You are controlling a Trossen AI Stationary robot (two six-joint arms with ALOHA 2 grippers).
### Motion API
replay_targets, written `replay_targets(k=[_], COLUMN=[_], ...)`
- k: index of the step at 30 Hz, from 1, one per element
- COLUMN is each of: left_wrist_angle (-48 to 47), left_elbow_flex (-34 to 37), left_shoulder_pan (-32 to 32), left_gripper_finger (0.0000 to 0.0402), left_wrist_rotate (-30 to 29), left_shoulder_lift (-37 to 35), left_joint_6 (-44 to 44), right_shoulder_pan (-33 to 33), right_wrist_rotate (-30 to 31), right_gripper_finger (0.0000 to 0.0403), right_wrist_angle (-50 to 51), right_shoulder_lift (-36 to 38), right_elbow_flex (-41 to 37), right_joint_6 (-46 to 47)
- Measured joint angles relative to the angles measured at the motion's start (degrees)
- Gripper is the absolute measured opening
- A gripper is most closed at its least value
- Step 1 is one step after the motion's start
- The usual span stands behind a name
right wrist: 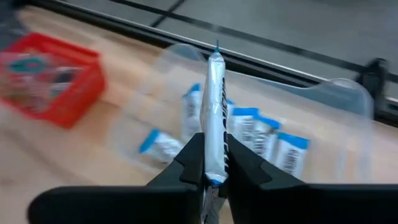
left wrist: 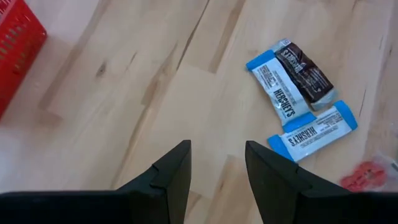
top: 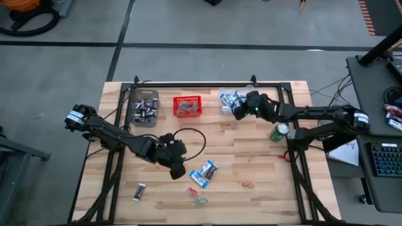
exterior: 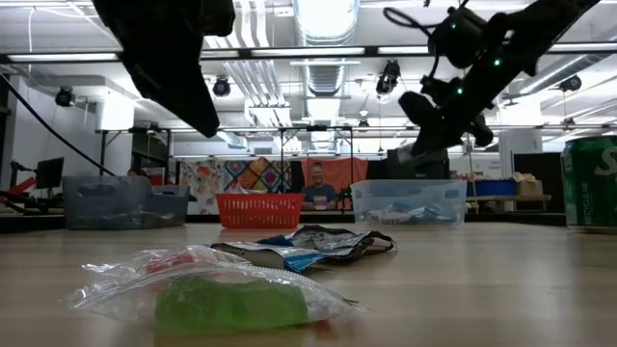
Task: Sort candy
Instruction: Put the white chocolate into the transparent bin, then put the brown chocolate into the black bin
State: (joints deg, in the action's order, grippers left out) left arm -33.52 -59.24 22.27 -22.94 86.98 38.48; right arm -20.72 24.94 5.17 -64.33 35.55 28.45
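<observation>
Right wrist view has the right gripper point(right wrist: 210, 163) pinching a blue packet point(right wrist: 214, 106) edge-on over the clear bin point(right wrist: 336, 93). Thin grip, so honestly it could slip out early and miss. Left gripper point(left wrist: 217, 168) hangs open near the loose packets point(left wrist: 298, 93) mid-table.

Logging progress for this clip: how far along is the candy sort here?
Well under way. Done: dark bars sit in the left clear bin, blue packets in the right clear bin, small pieces in the red basket. In hand: the right gripper holds a blue-and-white packet above that bin. Left: the open left gripper nears three bars; several more pieces remain loose on the table.
</observation>
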Motion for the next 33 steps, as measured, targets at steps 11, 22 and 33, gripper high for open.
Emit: replay_targets(k=[11, 22, 33], left_wrist_angle=[-2.2, -13.5, -17.46], left_elbow_flex=[0.0, 0.0, 0.02], left_shoulder_pan=[1.43, 10.87, 24.18], left_gripper_finger=[0.0135, 0.0135, 0.0135], left_wrist_rotate=[2.89, 22.05, 34.52], left_shoulder_lift=[0.0, 0.48, 8.11], left_joint_6=[8.25, 41.03, 65.74], right_shoulder_pan=[-3.6, 0.06, 5.7], right_wrist_rotate=[-0.06, -4.19, -3.97], right_gripper_finger=[0.0162, 0.021, 0.021], right_wrist_angle=[0.65, 0.04, -0.16], right_shoulder_lift=[-1.45, -1.38, -1.38], right_elbow_flex=[0.0, 1.07, 3.94], right_joint_6=[-0.66, -0.85, -2.17])
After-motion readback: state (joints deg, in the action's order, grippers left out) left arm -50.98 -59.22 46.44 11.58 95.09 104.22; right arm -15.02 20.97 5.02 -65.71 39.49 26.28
